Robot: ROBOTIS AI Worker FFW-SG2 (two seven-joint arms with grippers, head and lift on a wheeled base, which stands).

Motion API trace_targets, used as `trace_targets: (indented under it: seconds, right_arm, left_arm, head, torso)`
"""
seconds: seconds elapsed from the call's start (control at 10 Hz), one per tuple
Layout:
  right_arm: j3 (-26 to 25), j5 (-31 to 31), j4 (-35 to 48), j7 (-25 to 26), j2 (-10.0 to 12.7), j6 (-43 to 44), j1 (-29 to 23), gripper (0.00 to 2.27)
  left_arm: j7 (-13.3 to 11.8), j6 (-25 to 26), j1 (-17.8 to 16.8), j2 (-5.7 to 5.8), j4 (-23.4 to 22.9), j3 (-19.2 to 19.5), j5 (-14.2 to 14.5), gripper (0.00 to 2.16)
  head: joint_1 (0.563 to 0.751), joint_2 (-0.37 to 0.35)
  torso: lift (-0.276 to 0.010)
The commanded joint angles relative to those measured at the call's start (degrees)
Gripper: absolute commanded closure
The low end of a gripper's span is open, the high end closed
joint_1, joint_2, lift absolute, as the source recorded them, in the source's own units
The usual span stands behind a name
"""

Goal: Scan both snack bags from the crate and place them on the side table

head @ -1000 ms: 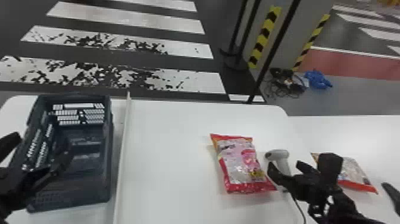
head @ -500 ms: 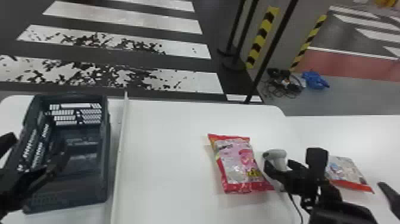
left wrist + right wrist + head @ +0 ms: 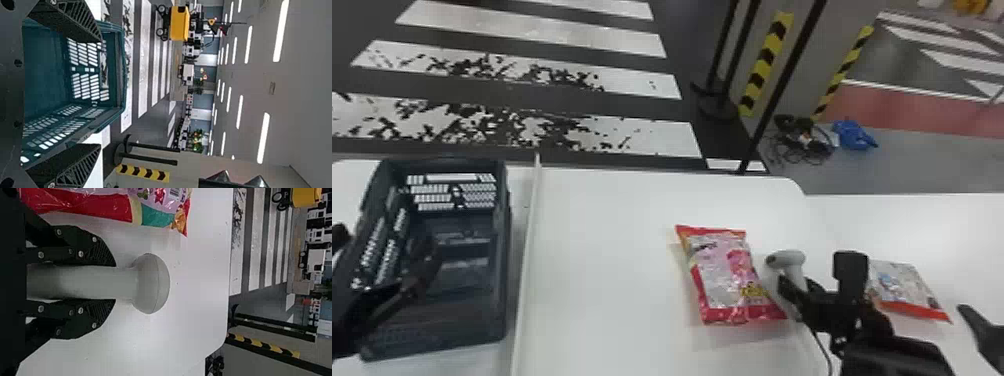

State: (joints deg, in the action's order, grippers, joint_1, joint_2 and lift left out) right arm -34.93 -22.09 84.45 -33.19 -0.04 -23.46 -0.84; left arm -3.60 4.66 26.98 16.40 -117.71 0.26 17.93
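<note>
Right jaws clasp the handheld scanner (image 3: pixel 150 284); left jaws gape empty. The pink snack bag (image 3: pixel 724 272) seems light, slippery, crushable: pinch its seal (image 3: pixel 727 316).

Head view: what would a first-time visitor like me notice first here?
Probably the shiny red-and-pink snack bag, lying toward the right of the white table. Just right of it, the robot's right tool grips a pale scanner by its handle. A big dark crate stands at the left.
</note>
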Motion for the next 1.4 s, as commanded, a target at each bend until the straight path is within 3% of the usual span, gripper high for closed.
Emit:
trace_targets:
  seconds: [0.0,0.5,1.3]
  right_arm:
    - [-0.14,0.21,2.13,0.41,0.09,0.82,-0.65,2.25]
    - [3.47,2.76,13.64,-1.18,0.09,-2.17,-5.40,2.25]
    - [11.46,4.16,18.30,-2.32,0.09,-7.44,-8.21,2.25]
  left_arm:
    - [0.00,-0.12,0.00,-0.05,0.03,0.00,0.00,0.04]
    - [0.00,-0.12,0.09,0.04,-0.06,0.00,0.00,0.04]
    - [0.00,-0.12,0.35,0.13,-0.06,0.35,0.00,0.04]
  head:
    - [0.695,-0.277]
    - [0.695,-0.282]
    - [0.695,-0.178]
  torso:
    - [-0.098]
    - [-0.098]
    - [-0.098]
